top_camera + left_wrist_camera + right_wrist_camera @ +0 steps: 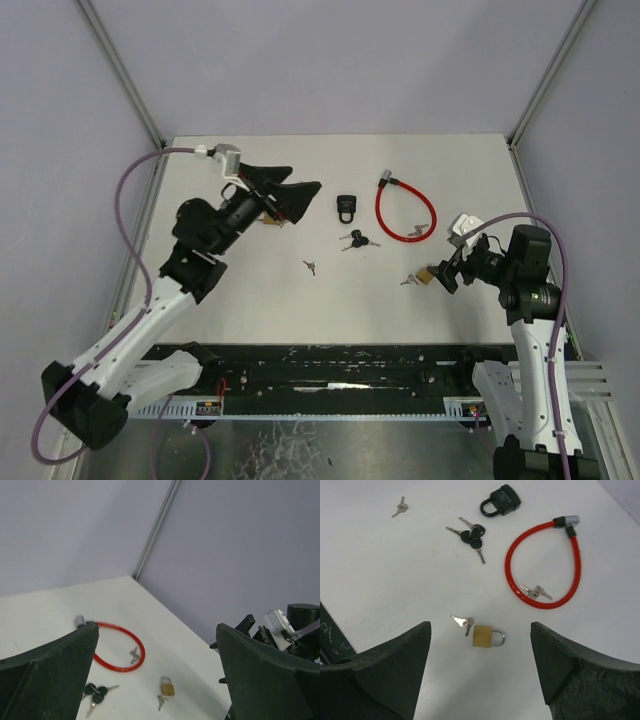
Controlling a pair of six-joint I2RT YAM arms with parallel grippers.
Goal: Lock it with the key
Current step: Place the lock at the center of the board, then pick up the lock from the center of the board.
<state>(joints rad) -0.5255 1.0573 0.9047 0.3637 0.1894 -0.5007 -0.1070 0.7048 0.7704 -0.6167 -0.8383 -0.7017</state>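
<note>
Padlock: small brass padlock with a steel shackle lies flat on the white table, low and centre in the right wrist view, shackle pointing to the right of the frame.
Key: a pair of small silver keys on a ring rests just beside the brass body, at its upper left, so lock and key can be reached in one approach.
Right gripper: jaws spread wide and empty, framing the brass padlock and its keys from above; judged to be lining up for a pick.
Left gripper: fingers apart, holding nothing, raised at the upper left of the top view and aimed across the table, probably waiting to steady the lock.
Other locks: a black padlock sits at the top of the right wrist view, with black-headed keys below it.
Cable: a red looped cable lock lies at the right, a silver key pair inside its loop.
Stray keys: a pair of small silver keys lies alone at the upper left.
Progress: nothing is grasped yet, so no key is in a lock; whether the shackle is closed cannot be told.
</note>
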